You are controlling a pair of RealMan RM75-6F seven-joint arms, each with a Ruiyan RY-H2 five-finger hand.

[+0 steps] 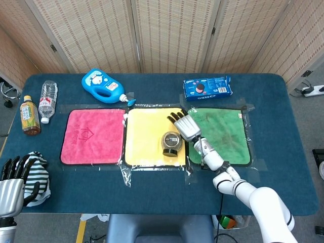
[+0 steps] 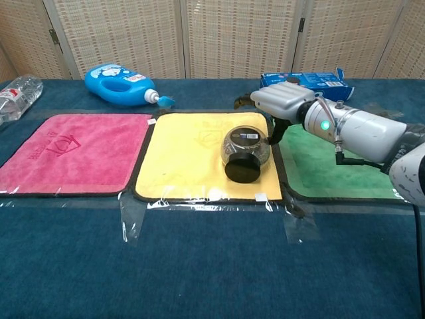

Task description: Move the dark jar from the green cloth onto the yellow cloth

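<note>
Jar point(image 2: 244, 153) is over the yellow cloth point(image 2: 192, 156), near its right edge, lying tilted w/ dark lid toward the camera in chest view. Right hand point(image 2: 282, 101) sits just behind/right of it, fingers against its right side; can't tell if it truly grips. Left hand point(image 1: 10, 185) is far off, fingers spread, empty. Next move looks like the right hand's: move the jar further left.
</note>
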